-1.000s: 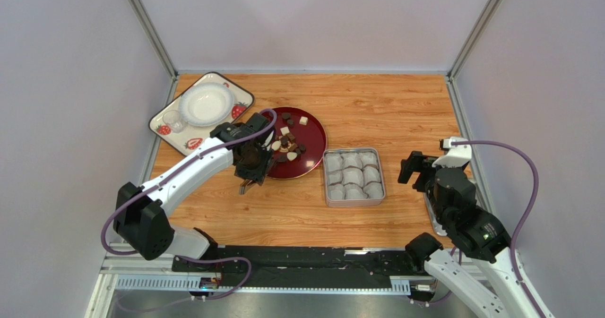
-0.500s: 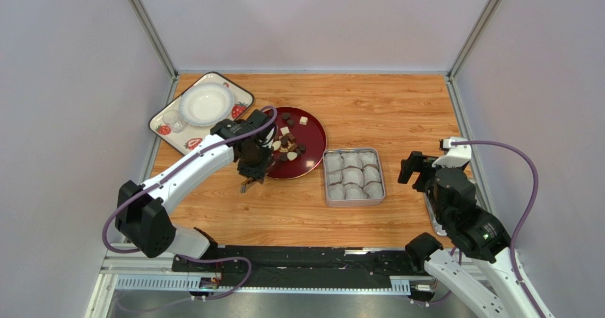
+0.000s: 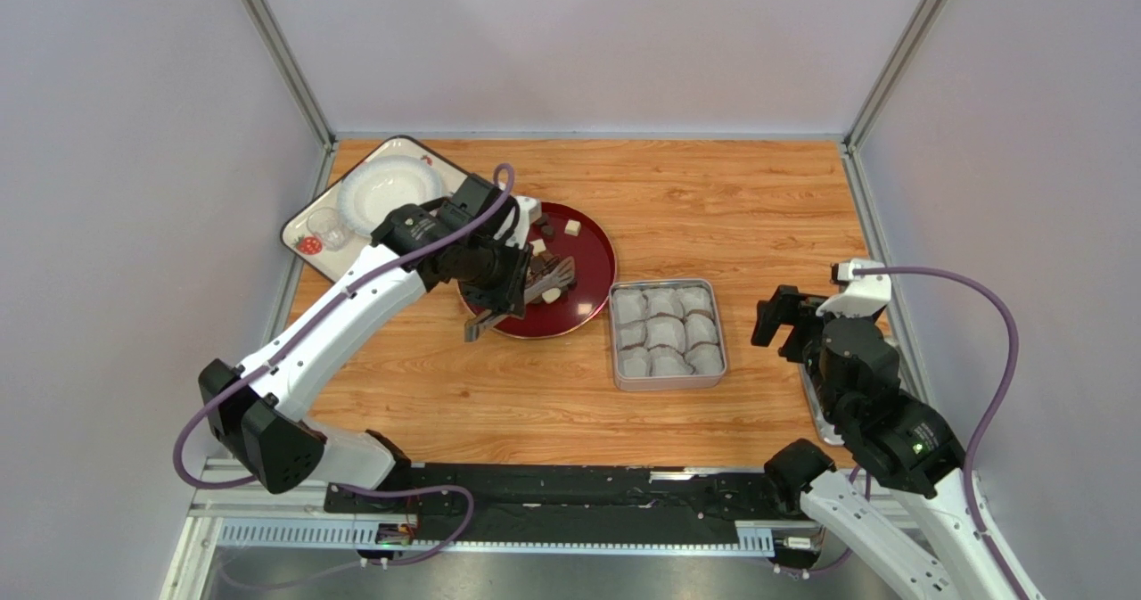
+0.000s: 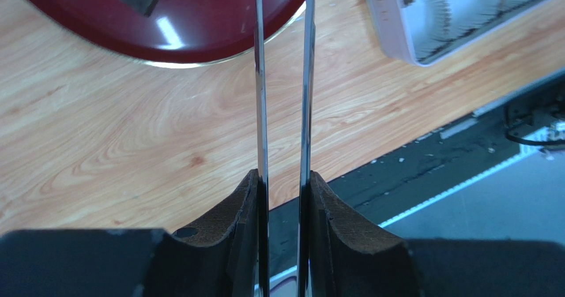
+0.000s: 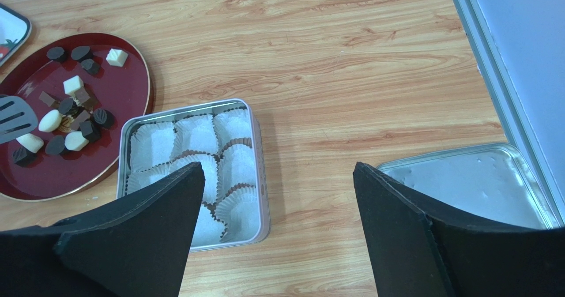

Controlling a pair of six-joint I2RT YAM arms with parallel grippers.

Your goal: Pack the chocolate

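Chocolate [image 5: 75,140] on red plate [image 5: 126,92]; left gripper [image 4: 283,178] clamps tongs [image 4: 260,78] (blades slightly apart).

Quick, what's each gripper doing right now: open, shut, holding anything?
Left gripper: shut on the thin silver metal tongs.
Right gripper: open, holding nothing.

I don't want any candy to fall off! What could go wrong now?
1. The left claw grips long, thin tongs, and their tip is above the crowded chocolates on the red plate. It might nudge the neighbours, or a small piece might slip out and drop.
2. The paper cups in the tin look light and crumpled, so a piece might land between cups.
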